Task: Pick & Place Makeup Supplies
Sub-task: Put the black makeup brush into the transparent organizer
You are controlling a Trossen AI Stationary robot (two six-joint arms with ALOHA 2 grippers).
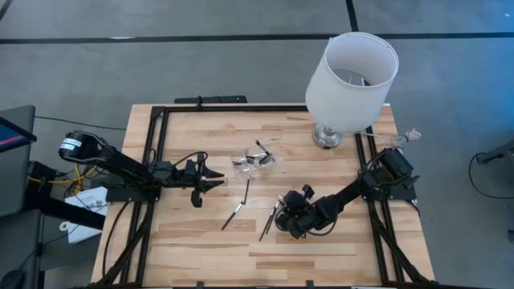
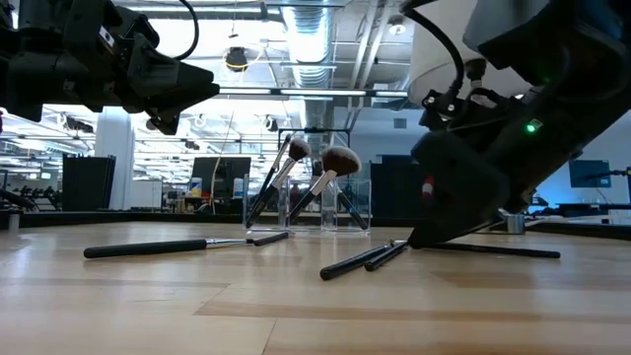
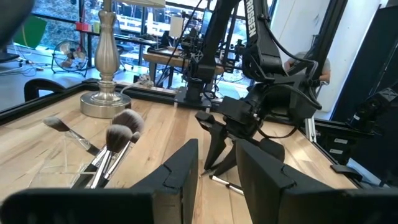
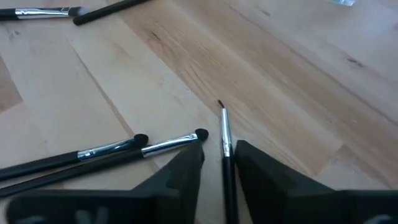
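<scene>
Several thin makeup brushes lie flat on the wooden table (image 1: 201,257): two black-handled brushes nearly end to end near the middle, and a pair (image 4: 124,149) side by side to their right. My right gripper (image 4: 220,147) slants down to the table, open. Its fingers stand on either side of a very thin brush (image 4: 224,134) lying on the wood, and I see no touch. More brushes stand bristles-up in a clear holder (image 2: 306,212) at the far middle. My left gripper (image 1: 210,183) hovers level at the table's left, open and empty.
A lamp with a white shade (image 1: 352,80) and a silver base (image 1: 328,135) stands at the far right. A black frame (image 1: 161,112) runs along the table's edges. Bare wood lies toward the near edge.
</scene>
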